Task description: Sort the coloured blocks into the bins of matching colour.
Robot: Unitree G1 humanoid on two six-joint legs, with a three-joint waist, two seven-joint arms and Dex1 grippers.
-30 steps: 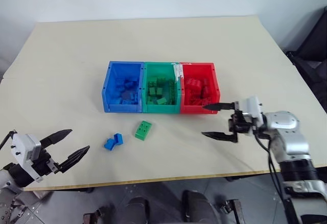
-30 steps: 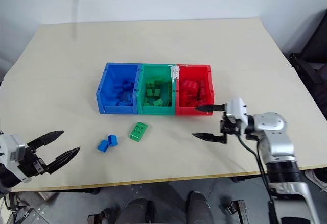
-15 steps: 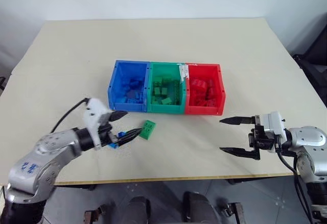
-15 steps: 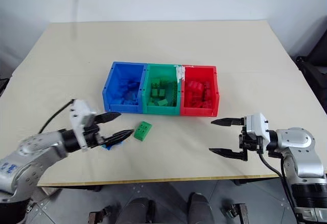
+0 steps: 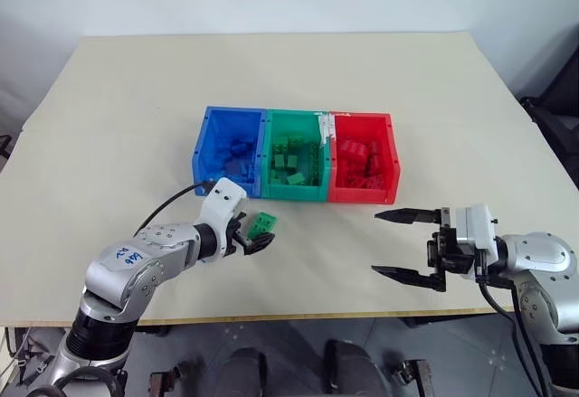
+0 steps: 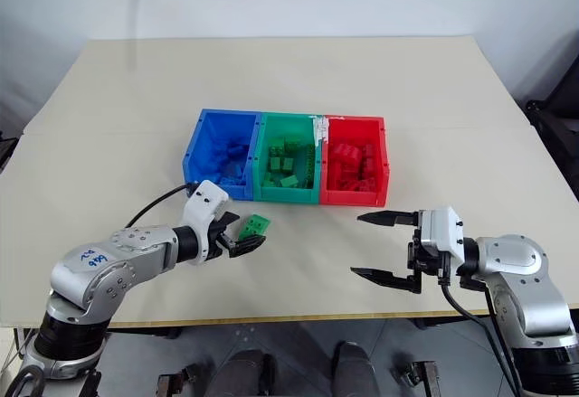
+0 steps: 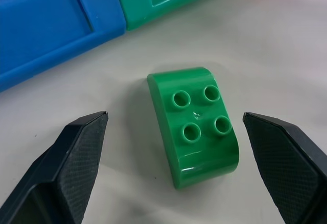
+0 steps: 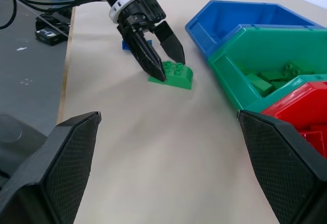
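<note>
A green block, rounded on one side with four studs, lies on the table just in front of the blue bin and the green bin. My left gripper is open and angled down, with a finger on each side of the block and a gap between them. A blue block peeks out behind that gripper. The red bin closes the row on the right. Each bin holds several blocks of its own colour. My right gripper is open and empty, level, pointing left in front of the red bin.
The cream table stretches wide behind the bins. Its front edge runs close below both grippers. A dark chair-like object stands past the right edge. Cables and a black box lie on the floor beyond the left side.
My left arm swung in from the near-left table edge to straddle the green block, now covering the blue blocks. My right gripper drew back a little from the red bin. The camera shifted.
</note>
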